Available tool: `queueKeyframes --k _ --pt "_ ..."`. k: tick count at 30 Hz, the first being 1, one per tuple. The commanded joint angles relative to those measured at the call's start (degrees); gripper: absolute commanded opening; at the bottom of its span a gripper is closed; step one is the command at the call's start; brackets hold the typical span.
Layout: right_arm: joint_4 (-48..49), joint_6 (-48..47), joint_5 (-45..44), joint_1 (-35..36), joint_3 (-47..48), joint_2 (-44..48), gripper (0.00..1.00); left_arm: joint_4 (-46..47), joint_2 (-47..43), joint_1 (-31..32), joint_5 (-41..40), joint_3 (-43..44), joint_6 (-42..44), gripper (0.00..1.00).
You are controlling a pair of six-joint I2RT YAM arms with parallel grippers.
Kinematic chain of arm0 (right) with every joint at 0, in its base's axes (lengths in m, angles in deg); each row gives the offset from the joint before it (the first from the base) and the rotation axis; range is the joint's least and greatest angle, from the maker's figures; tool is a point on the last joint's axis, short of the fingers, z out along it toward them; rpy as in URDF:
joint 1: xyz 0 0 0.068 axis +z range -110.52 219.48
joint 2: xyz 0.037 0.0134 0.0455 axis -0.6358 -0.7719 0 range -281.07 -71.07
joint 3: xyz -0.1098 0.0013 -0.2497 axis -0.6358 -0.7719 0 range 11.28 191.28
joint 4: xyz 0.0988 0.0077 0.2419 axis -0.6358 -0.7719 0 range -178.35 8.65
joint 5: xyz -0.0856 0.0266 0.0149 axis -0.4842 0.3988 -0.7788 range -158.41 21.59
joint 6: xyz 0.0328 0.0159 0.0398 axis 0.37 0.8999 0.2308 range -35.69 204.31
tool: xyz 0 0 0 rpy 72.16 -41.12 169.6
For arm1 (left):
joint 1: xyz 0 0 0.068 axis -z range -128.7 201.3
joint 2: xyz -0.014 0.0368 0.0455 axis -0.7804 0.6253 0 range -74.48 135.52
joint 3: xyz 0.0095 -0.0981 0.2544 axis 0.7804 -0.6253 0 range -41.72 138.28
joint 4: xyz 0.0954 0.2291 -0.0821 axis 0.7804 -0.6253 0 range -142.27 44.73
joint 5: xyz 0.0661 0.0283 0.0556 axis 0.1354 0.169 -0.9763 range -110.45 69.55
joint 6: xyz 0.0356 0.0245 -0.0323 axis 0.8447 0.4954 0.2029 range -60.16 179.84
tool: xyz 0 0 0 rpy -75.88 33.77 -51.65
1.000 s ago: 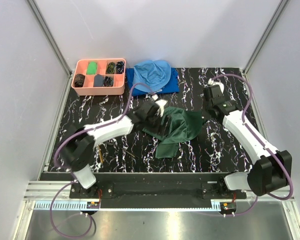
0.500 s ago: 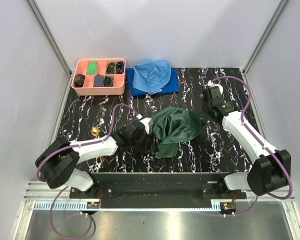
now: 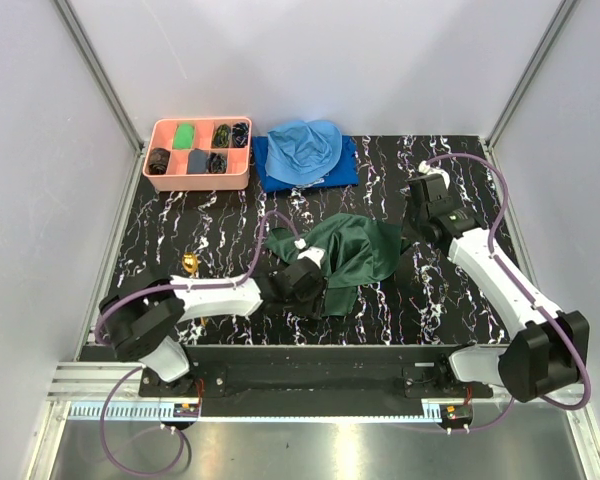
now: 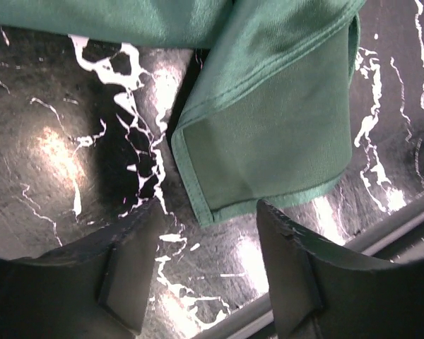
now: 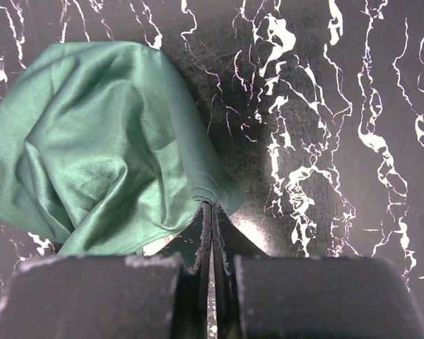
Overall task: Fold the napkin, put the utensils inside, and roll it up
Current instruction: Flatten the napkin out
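The dark green napkin (image 3: 352, 250) lies crumpled mid-table. My right gripper (image 3: 410, 233) is shut on its right corner; in the right wrist view the closed fingertips (image 5: 212, 206) pinch the hem of the napkin (image 5: 106, 141). My left gripper (image 3: 307, 287) is low at the napkin's near-left corner. In the left wrist view it (image 4: 206, 212) stands open, with the napkin's hemmed corner (image 4: 268, 141) just beyond the tips and nothing between them. One gold utensil (image 3: 189, 263) lies on the table at the left, beyond the left arm.
A pink compartment tray (image 3: 199, 185) stands at the back left. A light blue cloth (image 3: 305, 145) rests on a darker blue cloth (image 3: 275, 175) at the back centre. The table's metal front edge (image 4: 389, 222) runs close to the left gripper.
My left arm swung from the napkin's far-left side toward the near edge, down to its near corner, and its jaws narrowed somewhat. The napkin's left part shifted. The right gripper kept its pinch.
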Motion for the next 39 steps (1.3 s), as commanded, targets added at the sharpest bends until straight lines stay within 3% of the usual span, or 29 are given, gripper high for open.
queueKeyframes --k 1,9,17,22,25,26,28,35,39 --pt "1.74 0.95 0.53 -0.18 -0.51 2.85 0.0 -1.72 2.32 2.03 -5.77 3.45 -0.19 0.58" --pt "1.83 1.22 1.5 -0.18 -0.78 4.43 0.0 -9.89 6.19 6.86 -15.78 7.58 -1.59 0.54" --pt "1.92 1.48 2.02 -0.09 -1.92 6.98 0.0 -11.92 9.09 8.54 -16.41 8.64 -2.38 0.48" --pt "1.92 1.92 2.29 -0.18 -2.45 8.21 0.0 -12.71 9.97 8.45 -15.44 7.94 -4.14 0.25" --pt "1.92 1.92 2.11 -0.18 -2.97 8.21 0.0 -13.06 10.15 8.45 -15.44 8.11 -4.41 0.16" --pt "1.83 1.83 2.03 -0.18 -3.24 8.3 0.0 -13.06 9.98 8.36 -15.7 8.02 -4.23 0.08" --pt "1.92 1.57 1.68 -0.18 -3.32 8.47 0.0 -13.41 8.41 7.75 -17.01 7.59 -4.14 0.0" --pt "-1.85 -1.68 -3.33 -0.09 3.24 8.65 0.0 -23.42 -3.19 3.01 -30.01 12.93 4.01 0.0" --pt "-4.41 -4.23 -7.11 -0.18 10.81 7.95 0.0 -29.31 -9.61 -4.1 -35.82 19.87 12.19 0.0"
